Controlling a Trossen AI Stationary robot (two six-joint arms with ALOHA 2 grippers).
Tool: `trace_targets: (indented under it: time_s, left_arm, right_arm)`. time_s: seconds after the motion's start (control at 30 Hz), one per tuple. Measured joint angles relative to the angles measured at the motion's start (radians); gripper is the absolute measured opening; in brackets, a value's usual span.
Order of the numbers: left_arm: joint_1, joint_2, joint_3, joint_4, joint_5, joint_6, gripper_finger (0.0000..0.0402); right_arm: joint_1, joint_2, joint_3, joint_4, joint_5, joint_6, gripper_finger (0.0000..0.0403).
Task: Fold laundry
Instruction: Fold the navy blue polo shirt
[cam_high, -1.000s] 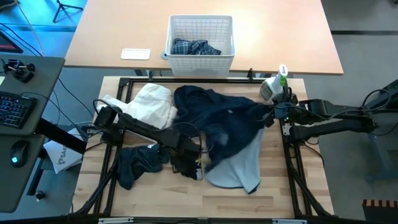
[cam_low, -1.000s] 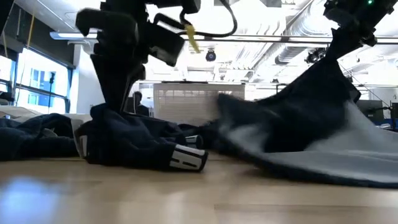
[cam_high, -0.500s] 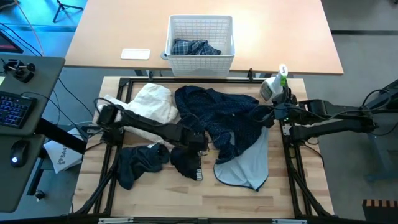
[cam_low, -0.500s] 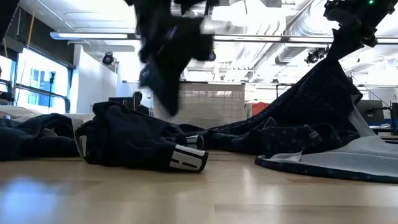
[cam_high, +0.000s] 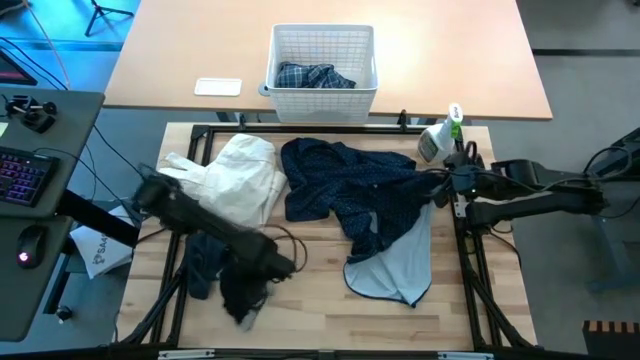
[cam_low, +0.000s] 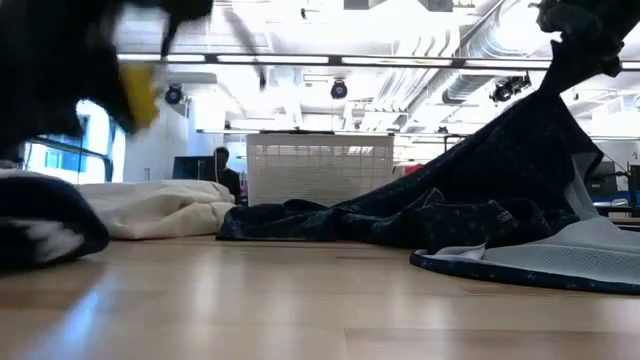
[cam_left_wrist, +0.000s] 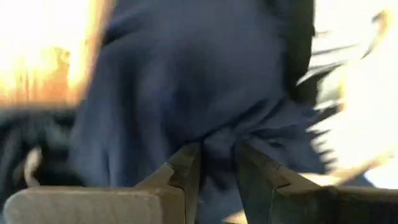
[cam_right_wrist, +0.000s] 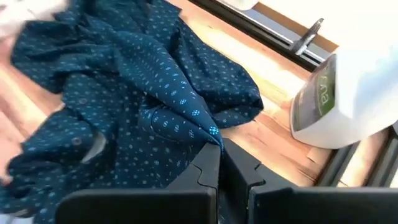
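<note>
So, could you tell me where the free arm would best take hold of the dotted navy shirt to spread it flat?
Probably at the pale hem edge lying flat near the table's front, coming from the front side. The right end effector is shut on the navy dotted shirt at its right edge and lifts it, so the hem is the free, unbunched far end. The left end effector holds a dark garment.

Right pincer (cam_high: 438, 186) at the worktop's (cam_high: 310, 310) right edge, clamped on a corner of the dotted shirt (cam_high: 365, 195). Shirt spread leftward from it across the middle of the worktop, one flap hanging down toward the front edge. Spray bottle (cam_high: 440, 135) just behind the right pincer. Basket (cam_high: 322, 62) farther behind, holding the plaid shirt (cam_high: 312, 76). Left pincer (cam_high: 262, 270) far off at front left, gripping a small dark piece (cam_high: 225, 275); pale garment (cam_high: 240, 175) behind it, touching the dotted shirt.
</note>
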Motion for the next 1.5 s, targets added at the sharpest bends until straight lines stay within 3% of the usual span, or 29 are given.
trace_targets:
  time_s: [0.13, 0.23, 0.37, 0.47, 0.53, 0.63, 0.8, 0.97, 1.13, 1.3, 1.4, 1.5]
  left_arm:
    - [0.048, -0.155, 0.04, -0.003, -0.046, -0.102, 0.0081]
    - [0.125, -0.258, 0.102, 0.004, -0.169, -0.15, 0.0081]
    - [0.268, -0.325, 0.161, 0.05, -0.333, -0.112, 0.008]
    - [0.377, -0.335, 0.178, 0.121, -0.353, 0.038, 0.008]
    - [0.438, -0.326, 0.178, 0.142, -0.352, 0.159, 0.008]
    - [0.523, -0.284, 0.177, 0.144, -0.349, 0.34, 0.0084]
    - [0.682, -0.193, 0.177, 0.144, -0.342, 0.542, 0.0115]
    - [0.846, -0.093, 0.177, 0.168, -0.229, 0.727, 0.0156]
    - [0.952, -0.022, 0.177, 0.198, -0.236, 0.976, 0.0182]
    - [1.014, 0.028, 0.177, 0.311, -0.226, 1.113, 0.0186]
    - [1.03, 0.063, 0.177, 0.375, -0.109, 1.164, 0.0186]
    - [1.032, 0.1, 0.177, 0.413, 0.062, 1.185, 0.0186]
  right_arm:
    - [0.028, -0.005, 0.0, 0.056, -0.093, -0.017, 0.0]
    - [0.054, 0.008, -0.033, 0.221, -0.263, -0.06, 0.0]
    - [0.107, 0.07, -0.177, 0.677, -0.542, -0.101, 0.0]
    - [0.158, 0.145, -0.291, 1.087, -0.844, -0.068, 0.0]
    - [0.203, 0.191, -0.322, 1.277, -0.948, 0.024, 0.0]
    - [0.279, 0.221, -0.322, 1.292, -0.914, 0.156, 0.0]
    - [0.438, 0.229, -0.291, 1.184, -0.72, 0.373, 0.0]
    - [0.616, 0.255, -0.286, 1.091, -0.546, 0.696, 0.0]
    - [0.81, 0.324, -0.286, 1.065, -0.497, 1.061, 0.0]
    - [0.991, 0.413, -0.285, 1.046, -0.47, 1.414, 0.0]
    - [1.062, 0.466, -0.285, 1.03, -0.473, 1.568, 0.0]
    - [1.057, 0.509, -0.256, 1.01, -0.472, 1.575, 0.0]
